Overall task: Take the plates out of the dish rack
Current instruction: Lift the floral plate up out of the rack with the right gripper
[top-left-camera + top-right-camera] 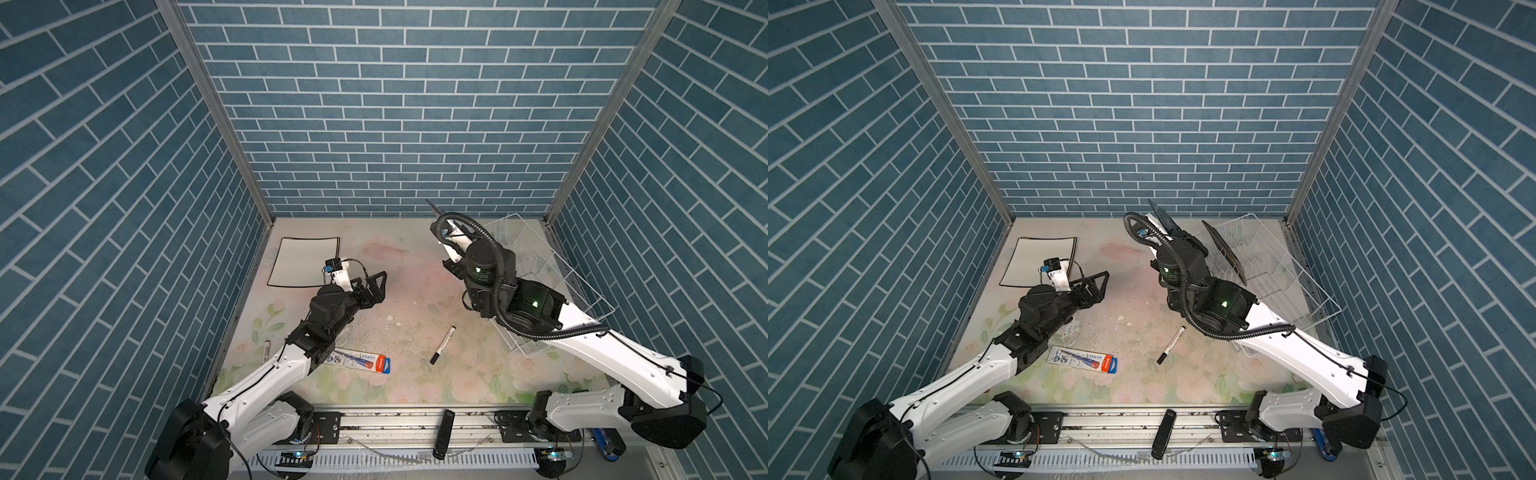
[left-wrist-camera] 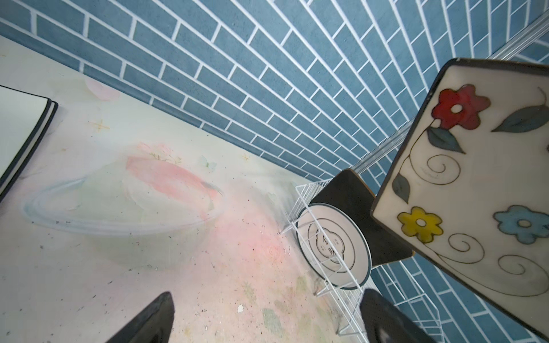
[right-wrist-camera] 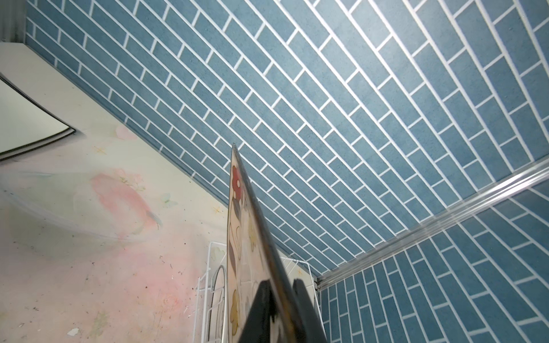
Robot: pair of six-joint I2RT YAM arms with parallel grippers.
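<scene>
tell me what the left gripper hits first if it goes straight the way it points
Likely the near end of the dish rack, where the round plate stands; only bare table lies before it. Depth is unclear, so the left gripper could miss it.

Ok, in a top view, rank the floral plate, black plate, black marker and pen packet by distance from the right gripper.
1. floral plate, held by the right gripper.
2. black plate, upright in the dish rack.
3. black marker, mid-table.
4. pen packet, front left.
</scene>
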